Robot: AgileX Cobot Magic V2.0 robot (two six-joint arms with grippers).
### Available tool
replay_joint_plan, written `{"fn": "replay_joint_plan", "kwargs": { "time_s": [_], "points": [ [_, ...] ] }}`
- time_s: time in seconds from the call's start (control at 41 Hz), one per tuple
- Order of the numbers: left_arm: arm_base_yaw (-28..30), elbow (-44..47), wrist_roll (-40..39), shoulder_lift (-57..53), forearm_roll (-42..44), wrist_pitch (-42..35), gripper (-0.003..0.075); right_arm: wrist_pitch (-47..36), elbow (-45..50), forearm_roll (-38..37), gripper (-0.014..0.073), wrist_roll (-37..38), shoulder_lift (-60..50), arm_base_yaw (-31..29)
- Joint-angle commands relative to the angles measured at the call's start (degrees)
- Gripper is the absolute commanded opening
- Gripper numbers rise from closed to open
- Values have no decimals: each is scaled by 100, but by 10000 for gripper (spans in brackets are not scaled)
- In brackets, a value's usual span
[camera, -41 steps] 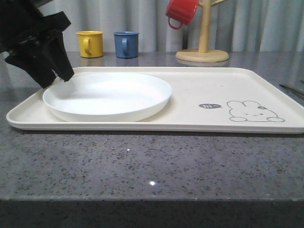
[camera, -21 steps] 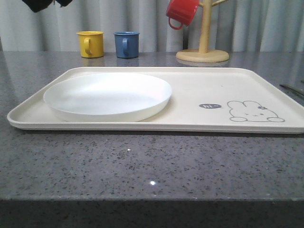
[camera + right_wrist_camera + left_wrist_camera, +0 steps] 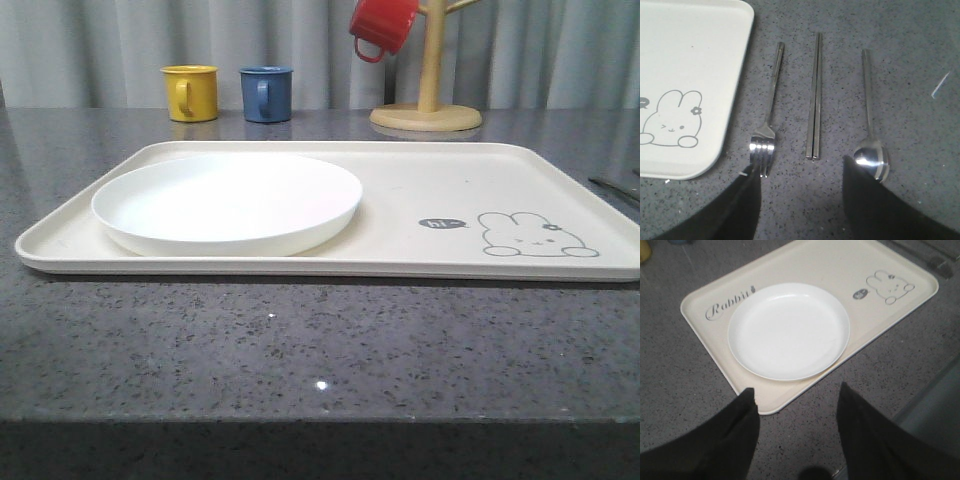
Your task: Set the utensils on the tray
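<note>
Speckled grey stone makes up the bench (image 3: 320,340), with pale curtains behind. One cream tray (image 3: 420,190) lies on it, carrying one white plate (image 3: 227,200) at its left end. Beside the tray's bunny corner, on bare stone, lie three utensils side by side: one fork (image 3: 770,120), one flat straight piece (image 3: 815,95), one spoon (image 3: 870,120). Three mugs: yellow (image 3: 190,92), blue (image 3: 266,93), red (image 3: 382,26) hanging on a wooden stand (image 3: 428,100). Left gripper (image 3: 797,395) and right gripper (image 3: 800,172) both hover with fingers spread, empty.

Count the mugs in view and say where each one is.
3: yellow mug and blue mug stand behind the tray; red mug hangs on the wooden stand.
</note>
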Motion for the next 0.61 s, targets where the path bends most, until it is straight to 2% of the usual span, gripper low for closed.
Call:
{"fn": "replay_joint_plan", "kwargs": {
  "time_s": [0.0,0.146,0.366,0.439,0.585],
  "points": [
    [-45,115,-79,-555,33,-580,355,-369,-193,-75,402,-28,49,-25],
    [-45,288,-79,-950,33,-605,355,-713,-193,-75,402,-28,49,-25],
    [-45,288,-79,-976,33,-594,355,-715,-193,364,402,-28,49,-18],
    [-45,288,-79,-976,33,-583,355,-573,-249,481,395,-131,123,29],
    [-45,297,-79,-976,33,-583,355,326,-721,540,365,-525,702,105]
  ]
}}
